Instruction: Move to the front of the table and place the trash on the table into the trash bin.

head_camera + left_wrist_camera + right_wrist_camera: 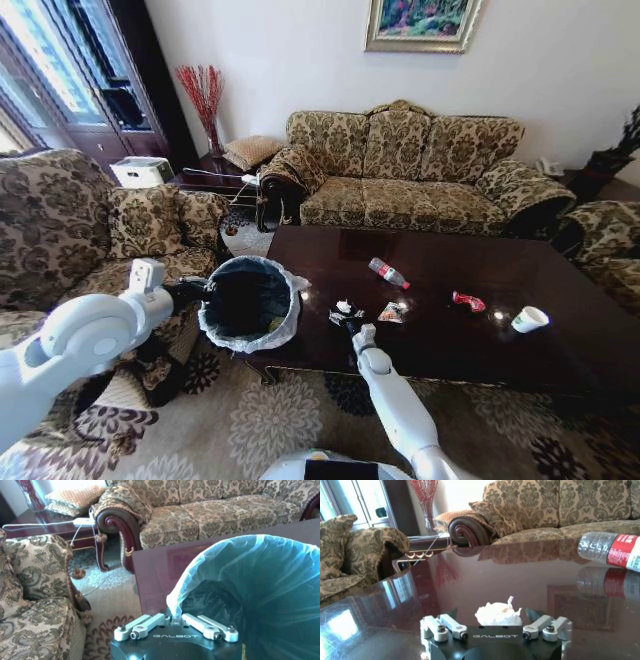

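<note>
The trash bin (pixel 248 300), black with a whitish bag (pixel 250 573) over its rim, hangs at the left end of the table (pixel 440 340). My left gripper (pixel 196 290) (pixel 175 619) is shut on its rim. On the glossy top lie a clear bottle (pixel 388 272) (pixel 615 551) with a red label, a snack bag (pixel 391 313), a red wrapper (pixel 467 300) and a white cup (pixel 529 319). At the table's front left my right gripper (pixel 349 323) (pixel 492 619) stands open, with a crumpled white scrap (pixel 496 612) between its fingers.
A patterned sofa (pixel 410 170) runs behind the table, with armchairs at the left (pixel 60 230) and far right (pixel 610 250). A side table (pixel 215 175) with a vase and a cable stands at the back left. Patterned carpet (pixel 270 420) covers the floor in front.
</note>
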